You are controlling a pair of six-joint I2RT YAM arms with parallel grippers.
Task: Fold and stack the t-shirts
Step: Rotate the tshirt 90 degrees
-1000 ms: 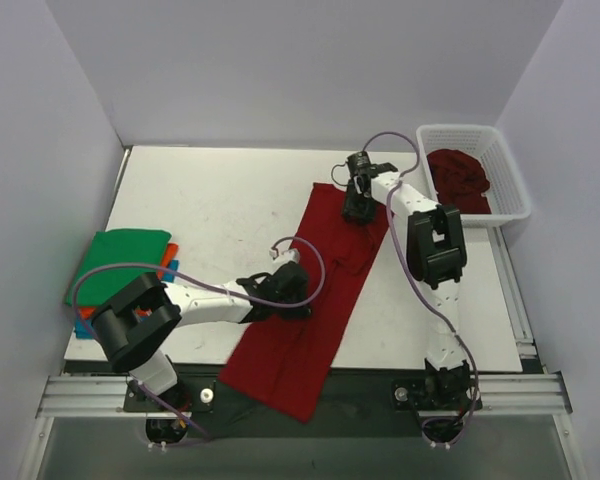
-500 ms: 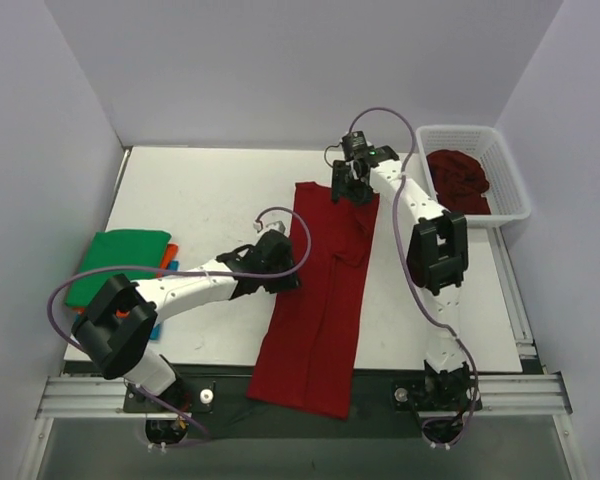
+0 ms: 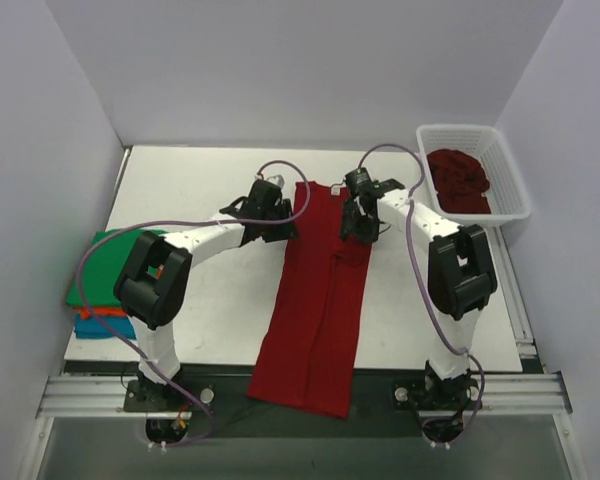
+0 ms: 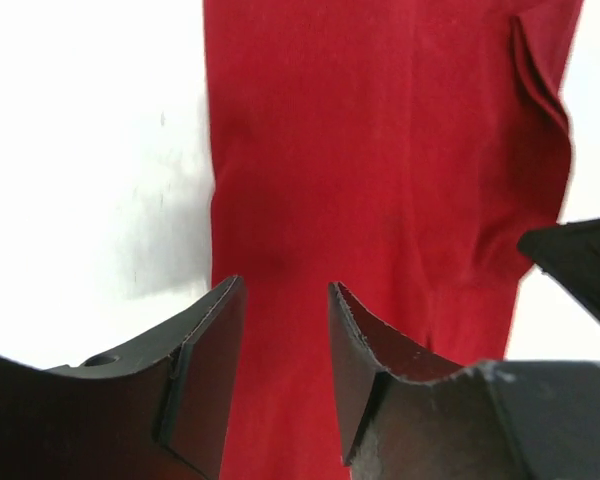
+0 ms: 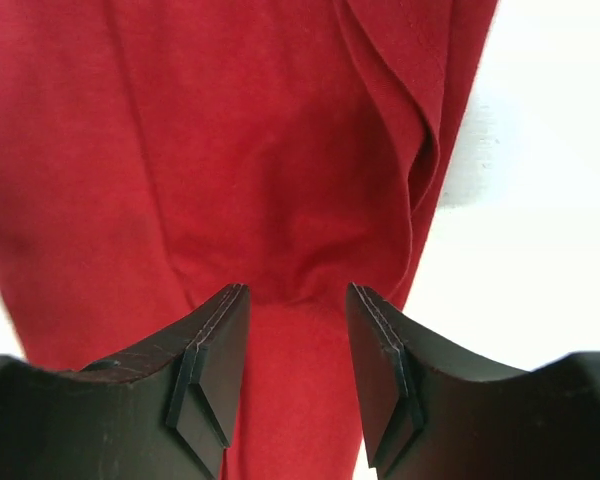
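A dark red t-shirt (image 3: 315, 300) lies as a long narrow strip down the middle of the table, its near end hanging over the front edge. My left gripper (image 3: 283, 233) hovers at the strip's far left edge, open, with only cloth (image 4: 380, 150) below its jaws (image 4: 285, 300). My right gripper (image 3: 355, 228) is over the strip's far right edge, where a fold of cloth (image 5: 230, 130) bunches, and it is open too (image 5: 295, 300). A stack of folded t-shirts, green (image 3: 115, 265) on top with orange and blue under it, sits at the left edge.
A white mesh basket (image 3: 503, 165) stands at the back right with crumpled dark red shirts (image 3: 458, 180) inside. White walls close in the table at left, back and right. Purple cables loop over both arms.
The red shirt has swung from a diagonal to nearly straight. My left gripper has moved from mid-table to the shirt's far left edge, and my right gripper has come slightly nearer along the right edge.
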